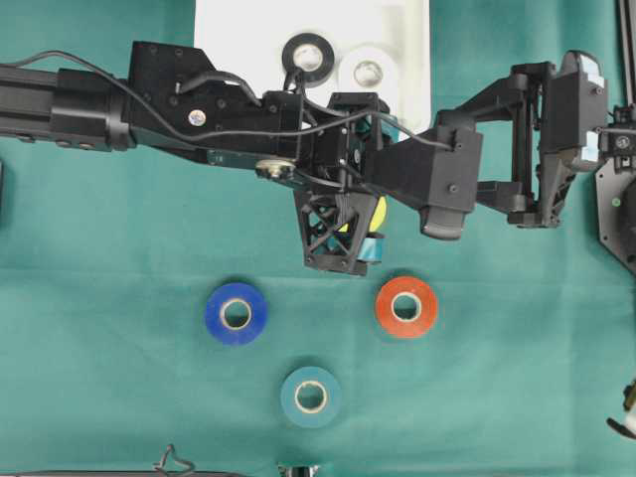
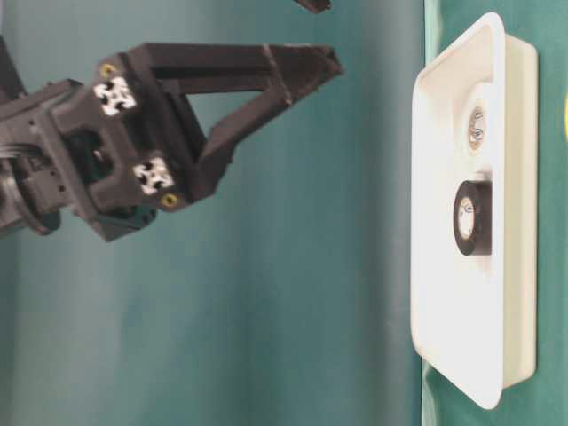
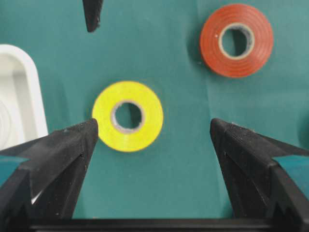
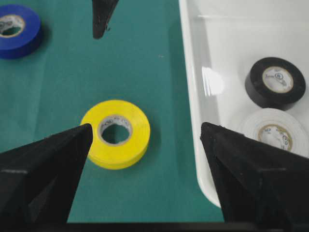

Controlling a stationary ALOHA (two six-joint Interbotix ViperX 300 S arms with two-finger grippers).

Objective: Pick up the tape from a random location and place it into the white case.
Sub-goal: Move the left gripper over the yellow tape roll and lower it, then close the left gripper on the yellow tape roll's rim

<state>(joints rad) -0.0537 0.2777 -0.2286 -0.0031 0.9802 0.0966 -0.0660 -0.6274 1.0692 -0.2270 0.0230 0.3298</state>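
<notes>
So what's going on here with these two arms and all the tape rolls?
The robot is sorting tape rolls into the white case. A black roll and a white roll already lie inside. The left gripper hangs open over the yellow roll on the green cloth, holding nothing. The right gripper is open too. Blue, orange and teal rolls are outside the case.

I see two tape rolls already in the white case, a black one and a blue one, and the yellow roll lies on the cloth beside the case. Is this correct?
Not quite. The second roll in the white case is white, not blue; it lies next to the black roll. The right wrist view shows this, and also the yellow roll on the cloth beside the case. The blue roll lies on the cloth.
</notes>
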